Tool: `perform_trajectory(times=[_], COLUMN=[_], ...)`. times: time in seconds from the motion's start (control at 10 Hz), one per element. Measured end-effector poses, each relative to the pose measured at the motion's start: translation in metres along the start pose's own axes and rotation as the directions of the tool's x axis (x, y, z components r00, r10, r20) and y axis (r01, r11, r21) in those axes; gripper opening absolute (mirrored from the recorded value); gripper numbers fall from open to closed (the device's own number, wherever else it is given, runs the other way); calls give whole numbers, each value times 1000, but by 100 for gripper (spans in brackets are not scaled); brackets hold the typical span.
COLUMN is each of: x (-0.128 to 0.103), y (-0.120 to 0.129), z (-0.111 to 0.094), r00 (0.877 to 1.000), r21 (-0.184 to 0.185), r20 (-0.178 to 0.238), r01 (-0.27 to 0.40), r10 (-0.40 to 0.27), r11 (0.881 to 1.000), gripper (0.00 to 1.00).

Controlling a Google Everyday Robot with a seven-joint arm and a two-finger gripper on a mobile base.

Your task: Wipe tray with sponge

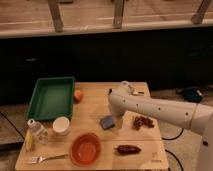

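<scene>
The dark green tray (50,98) sits at the table's back left. The light-blue sponge (106,122) lies flat on the wood near the table's middle, well to the right of the tray. My white arm reaches in from the right and bends down. My gripper (119,123) hangs just right of the sponge, close to the tabletop. It is open and holds nothing.
An orange bowl (86,148) stands at the front centre, with a white cup (61,125), a small bottle (36,131) and a fork (47,158) to its left. An orange fruit (78,95) rests beside the tray. Brown food bits (142,121) and a dark piece (128,149) lie right.
</scene>
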Motion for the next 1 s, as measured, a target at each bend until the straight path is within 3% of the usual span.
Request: perform_trajectory(times=[0.3, 0.5, 1.0], x=[-2, -3, -5], y=[-1, -2, -3], z=[8, 12, 18], r00=[1000, 1000, 999], r21=[-3, -5, -12], r20=[12, 21, 36], r01=[-4, -5, -5], r10=[4, 5, 6], r11=[1000, 1000, 1000], gripper=[80, 74, 74])
